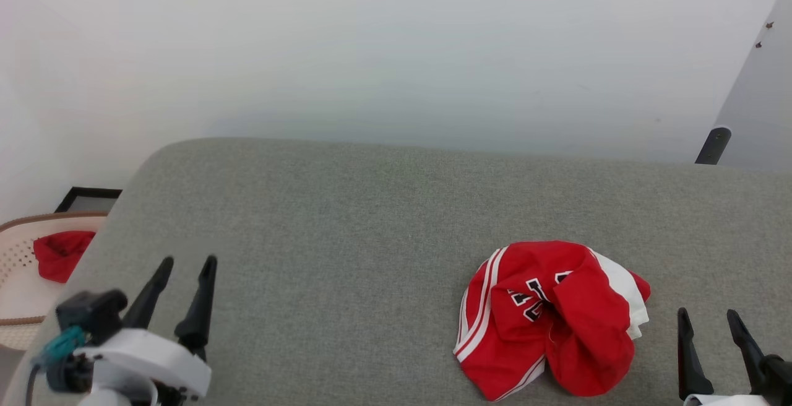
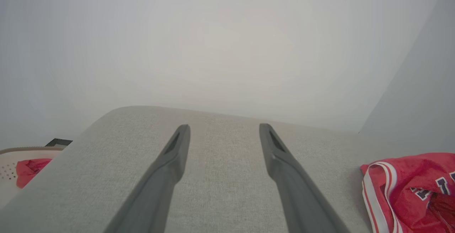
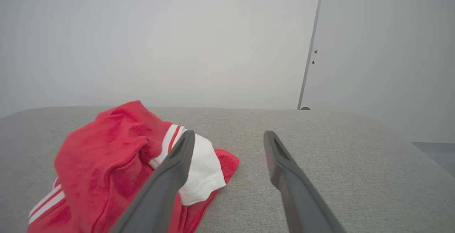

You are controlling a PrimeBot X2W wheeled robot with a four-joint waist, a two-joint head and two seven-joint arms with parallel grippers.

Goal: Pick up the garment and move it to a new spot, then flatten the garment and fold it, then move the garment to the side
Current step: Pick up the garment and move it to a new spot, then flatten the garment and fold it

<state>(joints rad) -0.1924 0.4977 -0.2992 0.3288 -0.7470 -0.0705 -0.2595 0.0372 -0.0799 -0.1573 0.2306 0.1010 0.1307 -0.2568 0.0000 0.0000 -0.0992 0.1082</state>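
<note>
Right end effector stands apart and empty, the garment just left, probably limp and light, best pinched at a raised fold.

You see the garment in red with a white sleeve, white-and-red stripe trim and dark letters outlined in white; the padded surface is heathered grey; the basket is cream and perforated; the cloth in it is plain red

the garment, a red jersey with white trim, lies crumpled on grey cushion.
</note>
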